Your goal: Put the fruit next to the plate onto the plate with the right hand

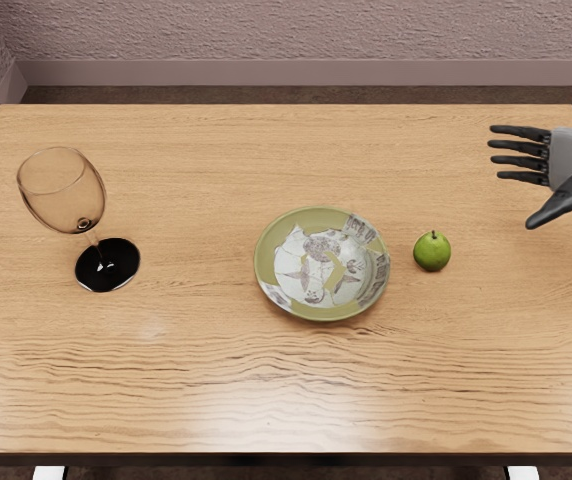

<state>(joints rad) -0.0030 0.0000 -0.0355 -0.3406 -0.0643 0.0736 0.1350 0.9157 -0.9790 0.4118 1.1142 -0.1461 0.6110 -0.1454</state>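
Gleaming green pear [432, 251], stem up

Bright even light, sharp render — pale sheen on table [266, 405]

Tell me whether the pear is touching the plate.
Apart. The head view shows a strip of bare table between the pear and the plate rim.

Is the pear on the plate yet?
Off: the pear lies on the table beside the plate, not touching it; the open right hand holds nothing.
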